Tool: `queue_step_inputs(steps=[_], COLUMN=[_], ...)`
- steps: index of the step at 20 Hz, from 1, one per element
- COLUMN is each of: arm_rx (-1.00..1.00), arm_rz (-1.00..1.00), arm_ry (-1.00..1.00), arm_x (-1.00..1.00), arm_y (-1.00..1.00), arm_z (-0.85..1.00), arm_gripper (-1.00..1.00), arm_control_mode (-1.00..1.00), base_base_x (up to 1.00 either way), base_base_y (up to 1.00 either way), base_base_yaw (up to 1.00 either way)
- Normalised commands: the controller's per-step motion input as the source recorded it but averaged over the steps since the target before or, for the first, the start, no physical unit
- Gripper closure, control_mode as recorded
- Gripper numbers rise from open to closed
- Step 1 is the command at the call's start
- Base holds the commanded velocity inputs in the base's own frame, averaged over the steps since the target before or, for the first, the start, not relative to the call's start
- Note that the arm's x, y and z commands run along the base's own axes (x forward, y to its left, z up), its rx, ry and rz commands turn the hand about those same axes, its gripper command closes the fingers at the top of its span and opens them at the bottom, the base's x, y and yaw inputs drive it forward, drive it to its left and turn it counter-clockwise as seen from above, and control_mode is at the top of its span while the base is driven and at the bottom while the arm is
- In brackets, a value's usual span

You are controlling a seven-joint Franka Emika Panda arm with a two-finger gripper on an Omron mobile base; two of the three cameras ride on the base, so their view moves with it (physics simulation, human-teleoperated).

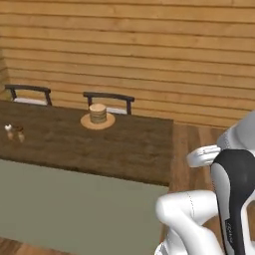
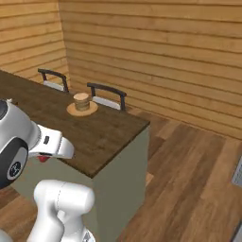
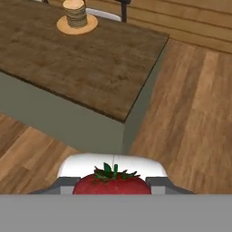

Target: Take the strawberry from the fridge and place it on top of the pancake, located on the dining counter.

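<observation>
The strawberry (image 3: 112, 183), bright red with green leaves, sits between my gripper's (image 3: 112, 186) two fingers at the bottom of the hand view, and the gripper is shut on it. In the right base view a bit of the red strawberry (image 2: 43, 159) shows under the hand, just off the near edge of the dining counter (image 2: 99, 137). The pancake (image 1: 98, 113) (image 2: 82, 102) (image 3: 75, 13) is a small stack on a tan plate (image 1: 87, 123), near the counter's far edge, well ahead of the gripper. The fridge is partly in view at the right edge of the right base view.
Two dark chairs (image 1: 110, 98) (image 1: 29, 91) stand behind the dining counter (image 1: 99, 144) against the plank wall. Small objects (image 1: 15, 132) lie on the counter's left part. Wooden floor (image 2: 189, 165) stretches right of the counter's end.
</observation>
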Motion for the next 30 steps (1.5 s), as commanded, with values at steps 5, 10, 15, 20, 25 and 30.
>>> queue_step_inputs(steps=[5, 10, 15, 20, 25, 30], arm_rx=[0.0, 0.0, 0.0, 0.0, 0.0, 0.0], arm_rz=[0.0, 0.0, 0.0, 0.0, 0.0, 0.0], arm_ry=[0.0, 0.0, 0.0, 0.0, 0.0, 0.0], arm_x=[0.0, 0.0, 0.0, 0.0, 0.0, 0.0], arm_y=[0.0, 0.0, 0.0, 0.0, 0.0, 0.0], arm_z=[0.0, 0.0, 0.0, 0.0, 0.0, 0.0], arm_gripper=[1.0, 1.0, 1.0, 1.0, 1.0, 1.0], arm_control_mode=[1.0, 1.0, 1.0, 1.0, 1.0, 1.0], base_base_x=[0.0, 0.21, 0.4, 0.24, 0.45, 0.62], base_base_y=[-0.76, -0.82, 0.03, 0.71, 0.43, -0.22], base_base_yaw=[-0.71, -0.47, -0.3, -0.2, -0.06, 0.03])
